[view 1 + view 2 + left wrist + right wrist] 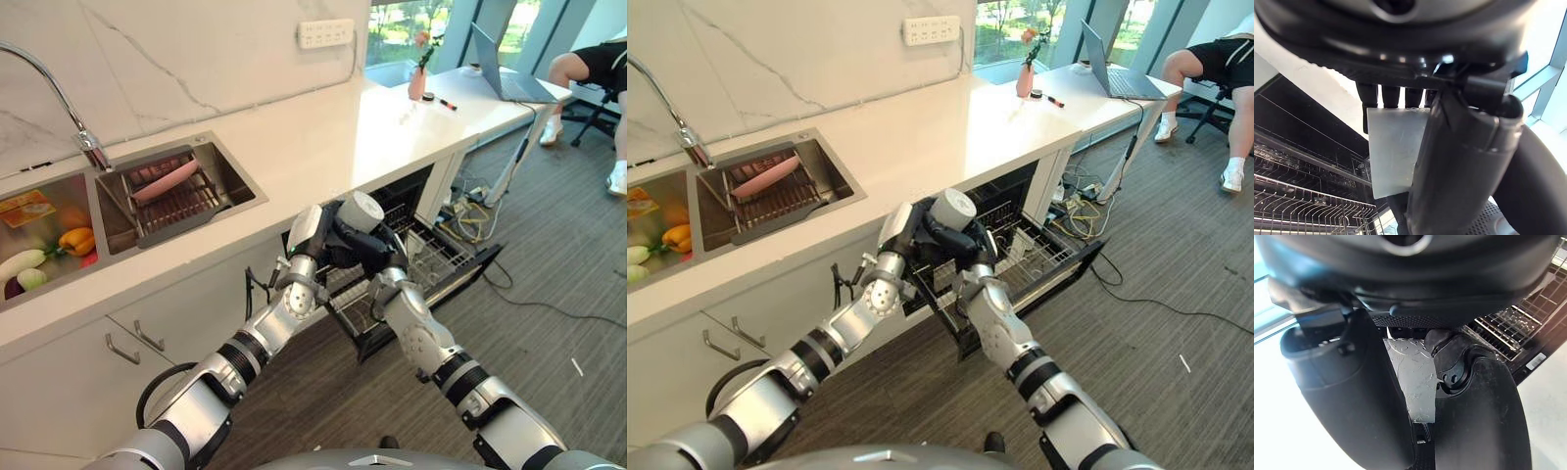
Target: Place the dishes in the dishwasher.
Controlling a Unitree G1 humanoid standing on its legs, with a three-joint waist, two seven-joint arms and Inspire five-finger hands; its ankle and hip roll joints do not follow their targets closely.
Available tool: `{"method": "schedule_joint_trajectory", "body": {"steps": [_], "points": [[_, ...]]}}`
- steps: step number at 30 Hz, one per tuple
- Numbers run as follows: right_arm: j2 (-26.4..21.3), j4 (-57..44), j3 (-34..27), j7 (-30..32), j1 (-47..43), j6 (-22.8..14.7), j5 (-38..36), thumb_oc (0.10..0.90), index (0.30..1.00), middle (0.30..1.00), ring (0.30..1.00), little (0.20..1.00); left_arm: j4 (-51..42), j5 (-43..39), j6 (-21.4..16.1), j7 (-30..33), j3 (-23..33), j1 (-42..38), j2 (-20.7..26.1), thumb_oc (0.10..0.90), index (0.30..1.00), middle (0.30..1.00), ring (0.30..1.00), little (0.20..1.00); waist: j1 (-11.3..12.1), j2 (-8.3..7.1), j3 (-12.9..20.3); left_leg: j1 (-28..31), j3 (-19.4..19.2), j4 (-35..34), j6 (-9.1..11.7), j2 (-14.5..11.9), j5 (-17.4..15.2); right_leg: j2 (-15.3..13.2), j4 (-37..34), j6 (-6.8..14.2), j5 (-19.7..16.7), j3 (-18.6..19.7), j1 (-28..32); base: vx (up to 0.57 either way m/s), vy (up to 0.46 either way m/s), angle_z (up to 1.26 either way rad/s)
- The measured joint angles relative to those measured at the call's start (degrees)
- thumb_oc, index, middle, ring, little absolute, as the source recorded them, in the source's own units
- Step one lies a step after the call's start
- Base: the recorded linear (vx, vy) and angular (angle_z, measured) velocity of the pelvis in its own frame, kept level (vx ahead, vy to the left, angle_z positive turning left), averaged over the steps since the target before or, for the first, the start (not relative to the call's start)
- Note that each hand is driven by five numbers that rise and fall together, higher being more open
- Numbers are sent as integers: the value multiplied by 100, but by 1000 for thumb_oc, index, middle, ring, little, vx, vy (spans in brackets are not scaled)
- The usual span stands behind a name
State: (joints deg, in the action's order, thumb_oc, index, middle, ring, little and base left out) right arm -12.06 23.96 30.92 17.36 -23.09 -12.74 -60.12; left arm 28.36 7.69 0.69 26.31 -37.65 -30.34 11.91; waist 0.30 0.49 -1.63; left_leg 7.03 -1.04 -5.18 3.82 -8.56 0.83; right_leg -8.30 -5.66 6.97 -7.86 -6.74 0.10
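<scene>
Both hands are bunched together mid-frame in the eye views, right above the pulled-out dishwasher rack (431, 257). The left hand (312, 233) has fingers curled round a frosted, pale cup (361, 211), while the right hand is still open around it. In the wrist views, the translucent cup wall sits between dark fingers and thumb on each side.

Progress-wise, the dishwasher (1019, 211) is open under the counter (921, 137) and its rack looks pretty much bare from here, so probably early days. The cup isn't down on the wire yet, it's hanging over the rack. Over at the upper left, a pink dish (165, 180) sits in the sink (235, 171) drainer, likely still to be loaded.
</scene>
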Motion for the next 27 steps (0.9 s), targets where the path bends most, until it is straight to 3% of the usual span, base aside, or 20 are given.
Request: {"method": "schedule_joint_trajectory", "body": {"steps": [1, 3, 4, 14, 20, 21, 22, 23, 27], "points": [[-15, 0, 3, -28, -1, 0, 11, 800, 900, 900, 900, 900, 0, -38, -28, -14, 2, 0, 16, 400, 300, 300, 300, 300, 0, 0, 0, -1, 1, 0, 0, 0, 0, 0, 0, 0, 0, -1, 0, 0, 0, 0], [-37, 0, 4, -80, -1, 1, 54, 646, 669, 669, 669, 669, -1, -43, -65, -29, 14, 0, 27, 400, 300, 300, 300, 300, 3, 0, 0, -3, 5, 0, 0, 0, 0, -1, 0, 0, 0, -5, 0, 0, 0, 0], [-41, 1, 0, -80, -1, 0, 76, 400, 300, 300, 300, 300, -1, -44, -77, -32, 21, 0, 27, 400, 300, 300, 300, 300, -1, 0, 0, -3, 6, 0, 0, 1, 0, 0, 0, 0, 0, -6, 0, 0, 0, 0], [48, 22, -99, 212, 0, -136, 1050, 400, 300, 300, 300, 300, -144, -98, -151, 32, 81, -1, 25, 400, 300, 300, 300, 300, -23, 1, 0, -3, 7, 0, 3, 3, 2, -3, -2, 0, 0, -8, 1, 0, 0, 0], [143, -48, -100, 540, 0, -276, 1113, 400, 300, 300, 300, 300, -180, -110, -195, 91, 75, -1, 18, 400, 300, 300, 300, 300, -23, 11, -1, -6, 15, 0, 5, 11, 4, -14, -3, 1, 1, -16, 4, 0, 0, 0], [144, -90, -101, 604, 0, -277, 1187, 400, 300, 300, 300, 300, -207, -119, -203, 105, 76, -1, 19, 433, 349, 349, 349, 349, -24, 16, -3, -8, 21, 0, 6, 13, 4, -16, -4, 2, 1, -22, 4, 11, 1, 3], [143, -134, -112, 685, 1, -282, 1346, 400, 300, 300, 300, 300, -241, -143, -231, 134, 76, -1, 19, 776, 865, 865, 865, 865, -25, 30, -3, -10, 34, 0, 7, 15, 5, -21, -4, 5, 4, -42, 12, 8, 1, 5], [144, -206, -108, 766, 1, -285, 1418, 400, 300, 300, 300, 300, -261, -146, -270, 182, 76, -1, 19, 800, 900, 900, 900, 900, -25, 45, -4, -13, 49, 0, 7, 17, 5, -26, -4, 9, 7, -55, 20, 4, 4, 5], [177, -511, -184, 1057, 4, -373, 1559, 400, 300, 300, 300, 300, -505, -148, -326, 304, 82, -17, 16, 800, 900, 900, 900, 900, -41, 152, -16, -21, 121, 0, 12, 31, 8, -45, -4, 30, 26, -110, 63, -10, 4, 9]]}}
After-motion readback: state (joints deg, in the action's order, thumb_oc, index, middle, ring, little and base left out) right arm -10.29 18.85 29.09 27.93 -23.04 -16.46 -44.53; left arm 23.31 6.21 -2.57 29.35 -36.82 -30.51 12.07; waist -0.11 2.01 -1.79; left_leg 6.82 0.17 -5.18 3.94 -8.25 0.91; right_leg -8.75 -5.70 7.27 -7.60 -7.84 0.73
